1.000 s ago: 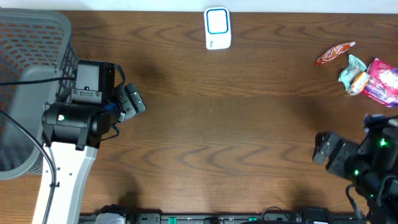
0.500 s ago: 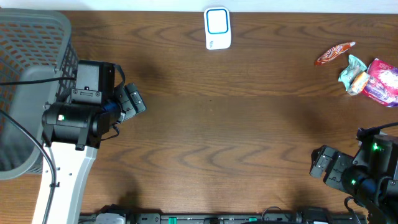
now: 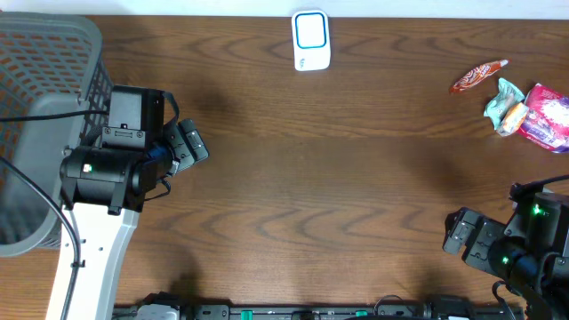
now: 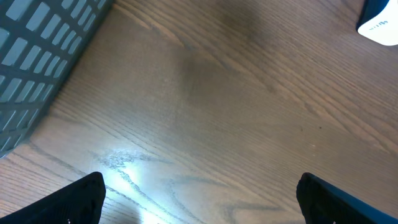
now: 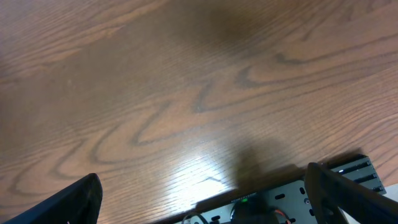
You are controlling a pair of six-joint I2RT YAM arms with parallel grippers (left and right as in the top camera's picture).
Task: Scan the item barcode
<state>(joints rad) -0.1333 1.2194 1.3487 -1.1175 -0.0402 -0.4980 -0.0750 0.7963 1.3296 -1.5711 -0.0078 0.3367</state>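
Three candidate items lie at the table's back right: a red packet [image 3: 477,76], a green-and-white wrapper [image 3: 504,106] and a pink bag [image 3: 548,116]. No barcode shows on any of them. The white scanner with a blue face [image 3: 311,40] stands at the back centre, and its corner [image 4: 380,23] shows in the left wrist view. My left gripper [image 3: 191,145] [image 4: 199,205] hovers open over bare wood at the left, far from the items. My right gripper [image 3: 458,233] [image 5: 205,202] is open and empty near the front right edge, well in front of the items.
A grey mesh basket [image 3: 44,98] [image 4: 37,56] fills the left end of the table, just behind the left arm. A black rail with cables [image 5: 280,202] runs along the front edge under the right gripper.
The right arm has drawn back toward the table's front edge and then stopped. The left arm has not moved. Both grippers have stayed open.
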